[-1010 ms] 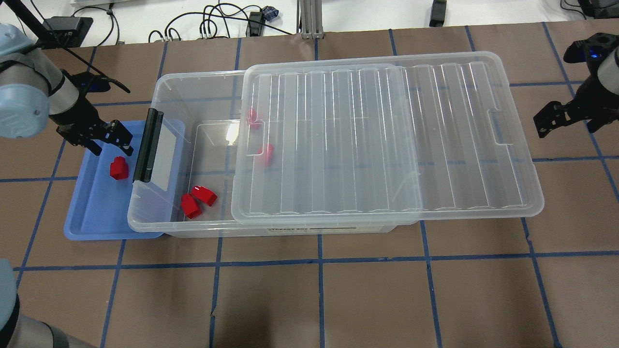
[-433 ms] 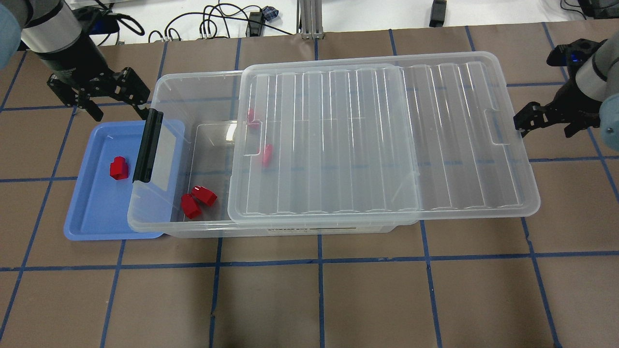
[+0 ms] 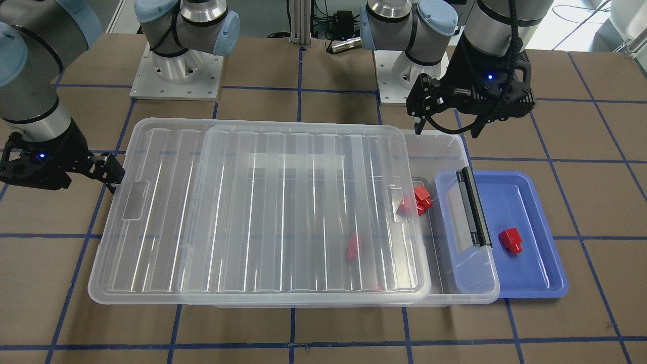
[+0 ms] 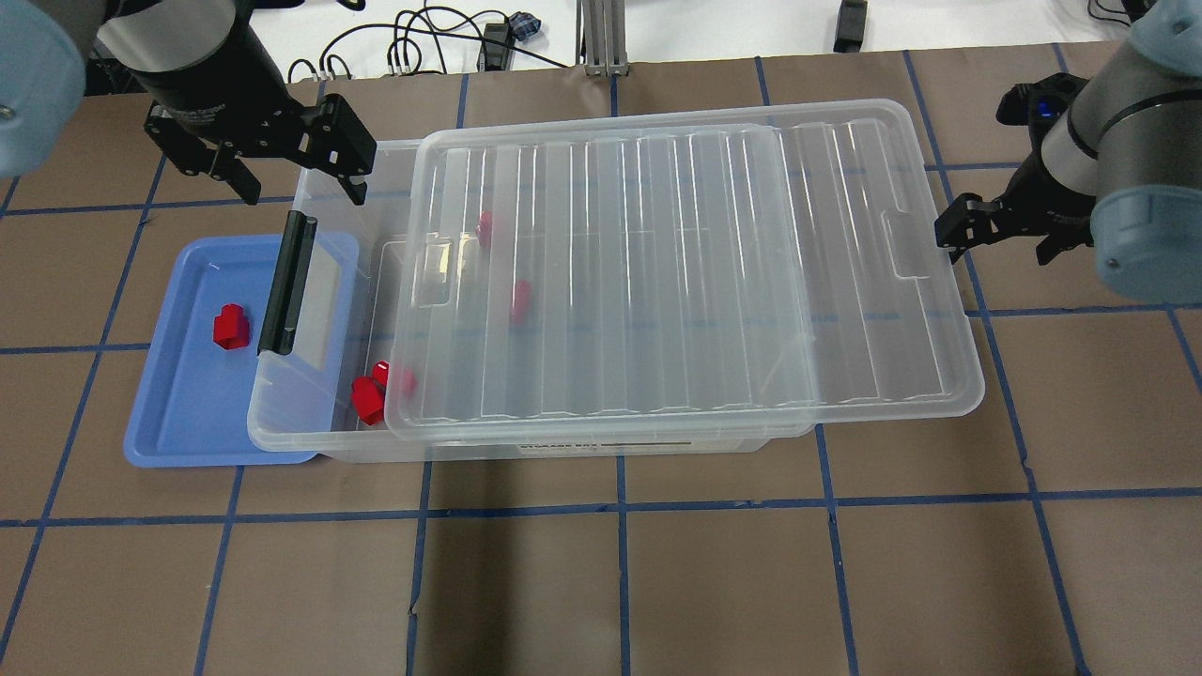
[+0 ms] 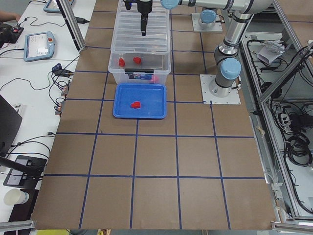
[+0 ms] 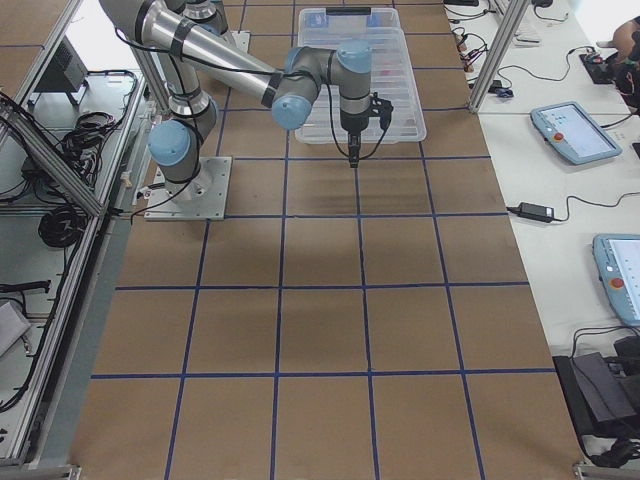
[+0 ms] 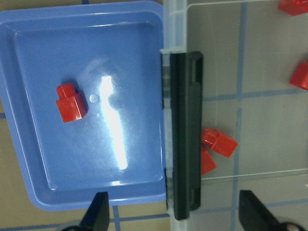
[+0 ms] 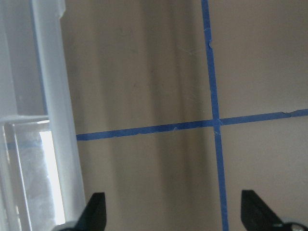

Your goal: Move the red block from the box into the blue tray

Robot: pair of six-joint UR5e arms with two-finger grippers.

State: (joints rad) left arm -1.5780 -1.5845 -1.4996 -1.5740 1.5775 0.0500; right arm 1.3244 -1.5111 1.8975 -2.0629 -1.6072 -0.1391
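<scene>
One red block lies in the blue tray, also in the front view and left wrist view. The clear box holds several more red blocks; its ribbed lid lies slid across most of the opening. The black latch handle is at the tray end. My left gripper is open and empty, above the box's far left corner. My right gripper is open, one finger at the lid's right edge.
The tray is beside the box's left end. Brown table with blue tape lines. Cables and a rail stand sit beyond the far edge. Both arm bases stand on the robot's side.
My left gripper rose from over the tray and moved to the box's far left corner. My right gripper moved left, and the lid slid left over more of the opening.
</scene>
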